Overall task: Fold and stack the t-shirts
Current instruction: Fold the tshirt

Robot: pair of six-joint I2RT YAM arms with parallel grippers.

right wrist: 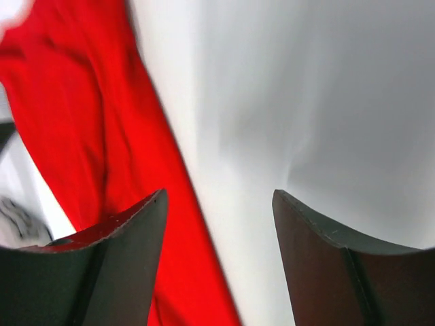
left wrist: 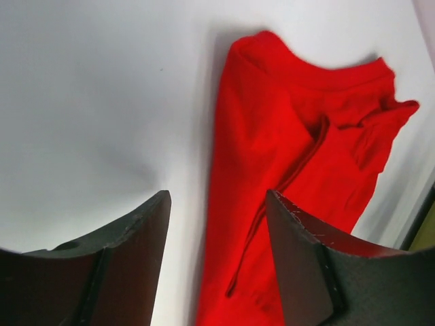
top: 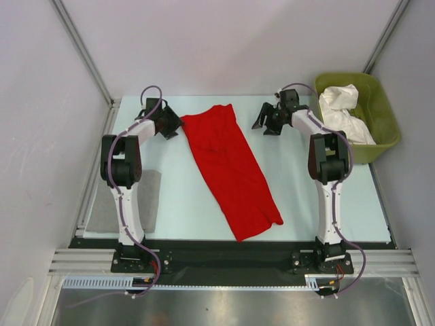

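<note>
The red t-shirt (top: pixel 231 170) lies flat on the table (top: pixel 306 204), folded into a long strip. It slants from 12 o'clock down to 5 o'clock in the top view. The left gripper (top: pixel 174 128) sits just beside the far end of the strip, on its 9 o'clock side. It is open and holds nothing. The right gripper (top: pixel 262 121) is on the 3 o'clock side, a bit apart from the cloth, and it is open and empty too. The white t-shirts (top: pixel 343 112) wait in the green tub (top: pixel 384 102) at 2 o'clock. I think the next job is to fold the strip in half. To do that well, both grippers should pinch the two far corners together, lift only a little, and carry them along the slant to the near end so the edges match. The near end lies close to the table's edge at 6 o'clock, so do not pull too far. There is bare table on both sides of the strip. The tub is close behind the right arm, and a grey pad (top: pixel 151 197) lies at 8 o'clock.
</note>
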